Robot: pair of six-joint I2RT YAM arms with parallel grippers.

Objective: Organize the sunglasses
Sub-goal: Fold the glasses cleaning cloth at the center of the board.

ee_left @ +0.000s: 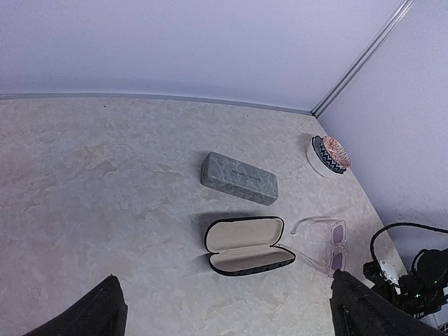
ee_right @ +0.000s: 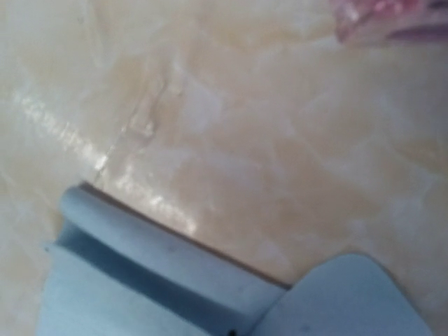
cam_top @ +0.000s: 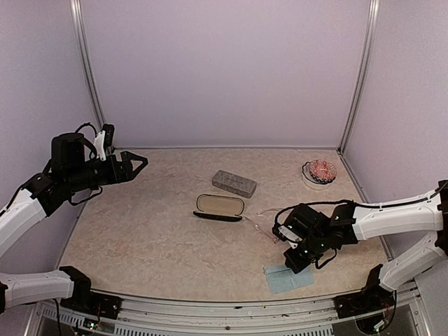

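The clear pinkish sunglasses (cam_top: pixel 262 220) lie unfolded on the table, just right of the open black case (cam_top: pixel 220 207). They also show in the left wrist view (ee_left: pixel 323 241). My right gripper (cam_top: pixel 287 238) hangs low at the light blue cloth in front of them. Its body hides its fingers from above, and they do not show in the blurred right wrist view, which has a pinkish edge (ee_right: pixel 392 21) at the top right. My left gripper (cam_top: pixel 134 165) is open and empty, raised over the far left, with black fingertips (ee_left: pixel 105 311) apart. I cannot make out the dark wire-framed pair.
A closed grey case (cam_top: pixel 234 183) lies behind the black case. A white bowl (cam_top: pixel 319 180) holding something pink and dark stands at the back right. A light blue cloth (cam_top: pixel 288 278) lies by the front edge under the right arm and shows in the right wrist view (ee_right: pixel 140 280).
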